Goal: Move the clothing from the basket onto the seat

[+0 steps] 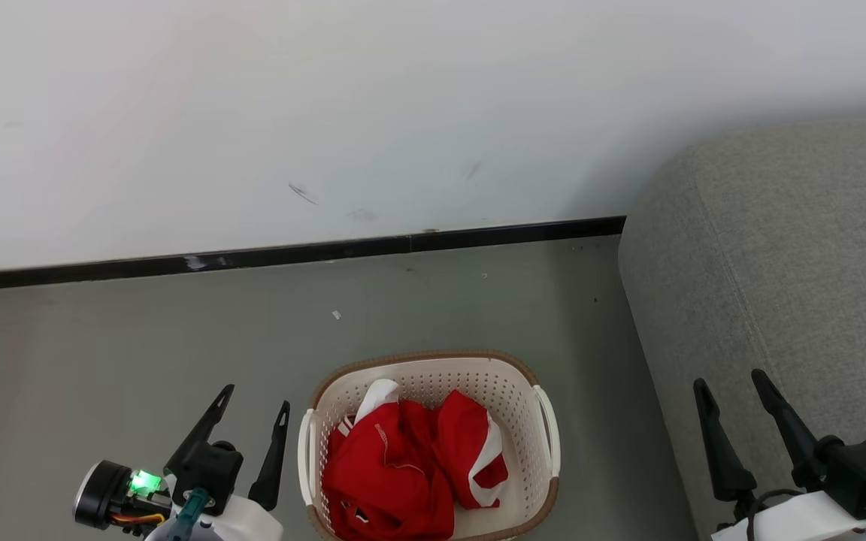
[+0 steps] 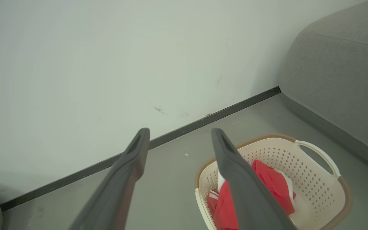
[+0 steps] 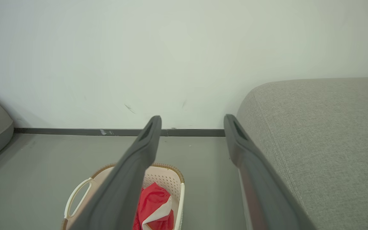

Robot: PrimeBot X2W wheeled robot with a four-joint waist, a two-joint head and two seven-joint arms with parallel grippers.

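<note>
Basket [image 1: 440, 387]: clothing [image 1: 395, 473] inside, open floor [image 1: 140, 338] around.
Seat [image 1: 779, 285]: edge near the basket's right.
Left gripper [image 1: 257, 396], right gripper [image 1: 728, 377]: fingers wide, empty.

PrimeBot X2W's left gripper [image 1: 256, 397] has two long, tapering matte-black fingers [image 1: 207, 424] on a black block. Behind it sit a white shell [image 1: 241, 526], a round black-and-silver housing [image 1: 96, 492], a glowing green light [image 1: 146, 482], orange and yellow wires [image 1: 136, 518] and a teal connector [image 1: 191, 505]. The right gripper [image 1: 728, 378] matches, with a looped black cable [image 1: 767, 497]. A shallow recess [image 3: 147, 131] marks each finger near its tip.
</note>
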